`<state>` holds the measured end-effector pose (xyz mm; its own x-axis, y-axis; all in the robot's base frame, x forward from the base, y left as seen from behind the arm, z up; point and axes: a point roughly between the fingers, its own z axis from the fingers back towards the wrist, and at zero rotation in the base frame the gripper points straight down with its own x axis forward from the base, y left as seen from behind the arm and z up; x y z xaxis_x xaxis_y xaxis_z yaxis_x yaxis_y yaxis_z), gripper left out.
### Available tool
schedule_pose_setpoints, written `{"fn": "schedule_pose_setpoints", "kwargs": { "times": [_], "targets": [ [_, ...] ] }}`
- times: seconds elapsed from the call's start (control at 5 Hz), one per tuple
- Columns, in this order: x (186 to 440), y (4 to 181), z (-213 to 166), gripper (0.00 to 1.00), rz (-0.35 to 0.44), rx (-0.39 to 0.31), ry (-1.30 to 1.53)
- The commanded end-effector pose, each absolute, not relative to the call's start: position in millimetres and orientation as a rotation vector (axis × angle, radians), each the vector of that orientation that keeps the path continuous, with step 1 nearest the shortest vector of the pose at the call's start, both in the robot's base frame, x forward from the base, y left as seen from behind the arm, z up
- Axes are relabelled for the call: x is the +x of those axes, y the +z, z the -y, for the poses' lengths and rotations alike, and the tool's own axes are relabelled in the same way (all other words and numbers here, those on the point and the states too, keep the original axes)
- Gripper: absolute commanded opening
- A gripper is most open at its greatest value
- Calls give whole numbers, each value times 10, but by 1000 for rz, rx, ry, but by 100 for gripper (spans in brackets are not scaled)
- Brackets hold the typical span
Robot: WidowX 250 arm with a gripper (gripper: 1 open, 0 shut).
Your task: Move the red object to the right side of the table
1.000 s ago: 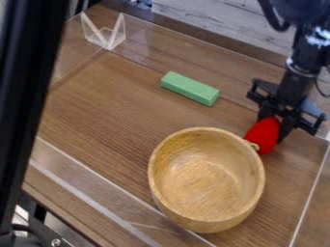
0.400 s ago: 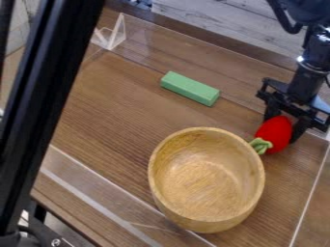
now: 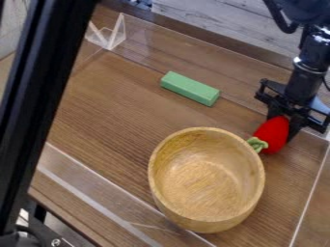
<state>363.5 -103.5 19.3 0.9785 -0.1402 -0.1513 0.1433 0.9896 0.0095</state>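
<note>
The table point(image 3: 116, 106) stretches out under me, dark wood grain boxed in by clear walls, and I am working at its right edge as the camera sees it. That matters for the job: the strawberry is already over on the right side, close to the right-hand wall, so I judge the carrying part is all but finished. What is left, as far as I can tell, is to let go and lift clear.

The wooden bowl point(image 3: 206, 178) sits in the near middle of the table, the biggest thing on it, and its rim is just beside the strawberry's green leafy end. The flat green block point(image 3: 191, 89) lies well apart, farther back toward the middle, and I have no business with it.

My arm comes down from the top right corner, the wrist pointing straight down at the tabletop. My gripper point(image 3: 285, 118) is clamped shut on the top of the red strawberry point(image 3: 272, 132), which hangs tilted beneath my fingers, low over the wood. Whether its bottom touches the table I cannot tell.
</note>
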Motion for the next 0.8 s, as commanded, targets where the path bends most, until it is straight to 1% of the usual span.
{"fn": "schedule_pose_setpoints", "kwargs": {
  "times": [0.0, 0.2, 0.6],
  "targets": [
    [3703, 556, 902, 100, -50, 7, -86],
    [3706, 546, 811, 100, -43, 5, -41],
    [3762, 835, 710, 100, -8, 6, -111]
  ]
}}
